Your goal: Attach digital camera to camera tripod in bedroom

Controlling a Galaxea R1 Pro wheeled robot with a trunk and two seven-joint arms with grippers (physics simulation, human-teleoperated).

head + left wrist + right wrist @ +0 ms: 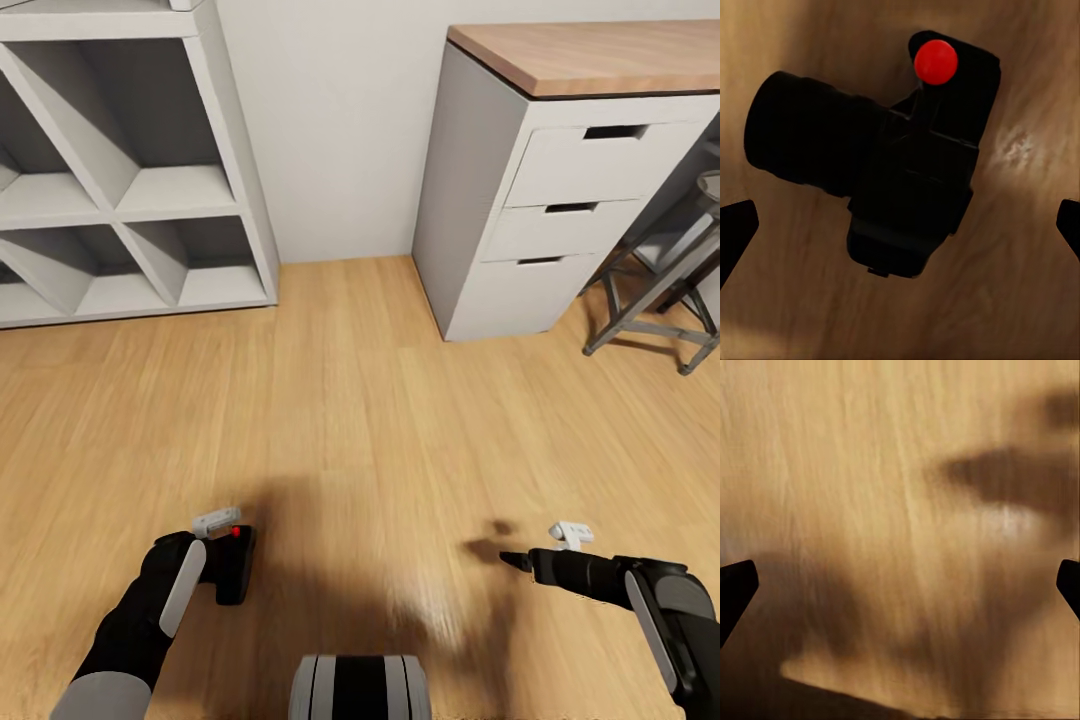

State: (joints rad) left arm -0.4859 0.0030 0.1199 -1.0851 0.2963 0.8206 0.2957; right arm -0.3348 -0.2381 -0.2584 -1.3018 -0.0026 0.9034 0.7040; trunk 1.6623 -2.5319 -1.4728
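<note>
My left claw (232,560) hangs over the wood floor (380,400) with the digital camera (881,165) between its fingers, which stand wide and clear of the body, so I cannot tell if it is gripped. The camera's lens barrel lies roughly parallel to the finger line. My right claw (512,560), spread and empty, is well apart.

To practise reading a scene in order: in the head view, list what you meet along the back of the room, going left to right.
White open shelving unit with square cubbies → bare pale wall → white three-drawer desk with a wooden top → grey metal-framed stool.
</note>
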